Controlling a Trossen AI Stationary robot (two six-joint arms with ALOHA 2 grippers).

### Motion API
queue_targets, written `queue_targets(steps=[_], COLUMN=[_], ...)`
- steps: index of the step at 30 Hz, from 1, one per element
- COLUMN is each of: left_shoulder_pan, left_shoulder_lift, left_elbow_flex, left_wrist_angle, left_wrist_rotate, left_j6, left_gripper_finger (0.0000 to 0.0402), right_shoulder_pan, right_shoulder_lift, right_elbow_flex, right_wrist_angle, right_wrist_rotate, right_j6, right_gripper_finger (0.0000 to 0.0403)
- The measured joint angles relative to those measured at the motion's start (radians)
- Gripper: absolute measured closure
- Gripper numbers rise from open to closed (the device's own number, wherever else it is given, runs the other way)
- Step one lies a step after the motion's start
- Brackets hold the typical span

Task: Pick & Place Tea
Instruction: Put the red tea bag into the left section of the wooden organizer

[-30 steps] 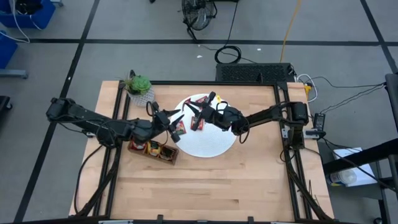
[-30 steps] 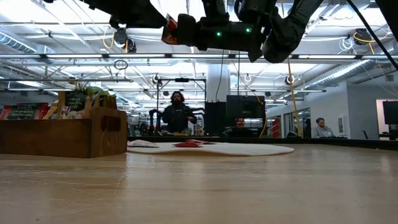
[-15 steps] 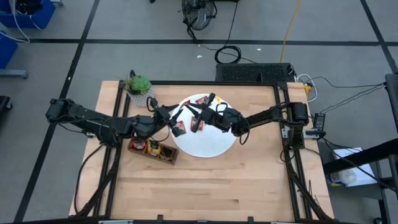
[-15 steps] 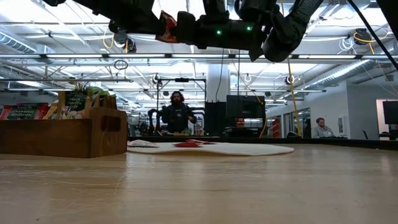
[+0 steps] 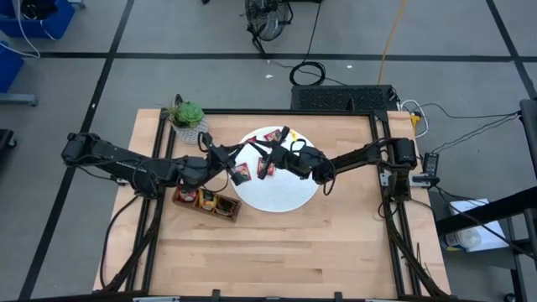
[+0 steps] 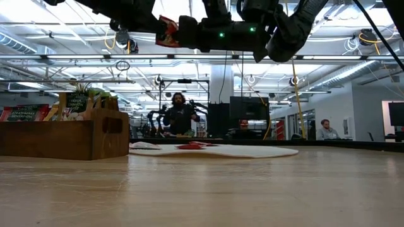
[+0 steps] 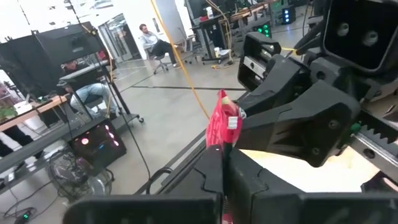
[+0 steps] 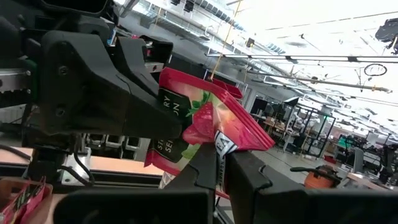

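The wooden tray (image 5: 205, 201) sat nearest on the worktop (image 5: 277, 252), sachets standing in it. Above the white disc (image 5: 281, 197), the left end effector (image 5: 243, 151) and the right end effector (image 5: 267, 151) met in mid-air, both pinched closed on one red tea sachet (image 6: 165, 30) held between them. More tea sachets (image 5: 267, 168) lay on the disc. At the far left corner stood a potted plant (image 5: 188, 114).

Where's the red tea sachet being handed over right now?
The red sachet is in the air above the white disc, pinched between the left gripper and the right gripper, both shut on it.
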Motion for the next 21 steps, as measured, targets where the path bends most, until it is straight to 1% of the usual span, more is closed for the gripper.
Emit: queue_targets(steps=[4,7,11,17,21], left_shoulder_pan=[0.0,0.0,-0.001,-0.003,-0.011], left_shoulder_lift=[0.0,0.0,0.0,-0.002,-0.002], left_elbow_flex=[0.0,0.0,0.0,0.0,0.0], left_wrist_angle=[-0.007,-0.015,-0.027,-0.049,-0.052], left_wrist_rotate=[-0.031,-0.056,-0.058,-0.058,-0.078], left_j6=[0.003,0.003,0.003,0.005,0.034], left_gripper_finger=[0.0376,0.0358,0.0345,0.0358,0.0386], right_shoulder_pan=[0.0,0.0,-0.001,-0.001,0.0], right_shoulder_lift=[0.0,0.0,0.0,0.0,0.0], right_elbow_flex=[0.0,0.0,0.0,0.0,0.0], right_wrist_angle=[-0.001,-0.002,-0.006,-0.006,-0.006], right_wrist_rotate=[0.003,0.029,0.03,0.029,0.028], right_j6=[-0.02,-0.022,-0.027,-0.028,-0.028], right_gripper_finger=[0.0395,0.0395,0.0395,0.0395,0.0395])
